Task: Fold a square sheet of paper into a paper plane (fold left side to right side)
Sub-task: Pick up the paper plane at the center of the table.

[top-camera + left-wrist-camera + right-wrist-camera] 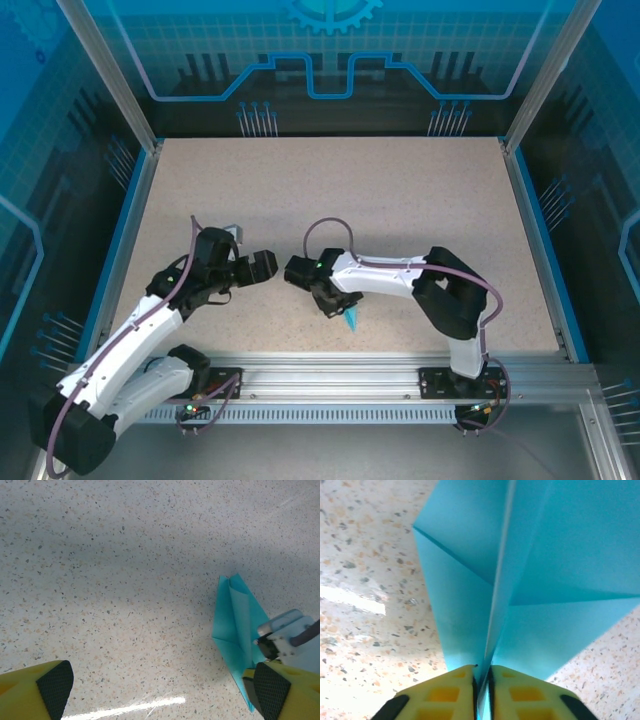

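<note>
The square sheet of paper is cyan and folded into a pointed paper plane [530, 560] with a centre crease and two wing flaps. My right gripper [482, 680] is shut on that upright centre fold, and the flaps spread out to either side of its yellow fingers. From above, the plane [350, 318] pokes out below the right gripper [333, 306], near the table's front edge. My left gripper [162, 687] stands open over bare table well to the left of the plane [235, 625], its pads high above the tabletop. In the top view the left gripper [252, 262] faces the right one.
The speckled tabletop [400, 200] stretches back from both arms. A blue rim [115, 260] and glass walls enclose it. An aluminium rail [400, 375] with the arm bases runs along the near edge.
</note>
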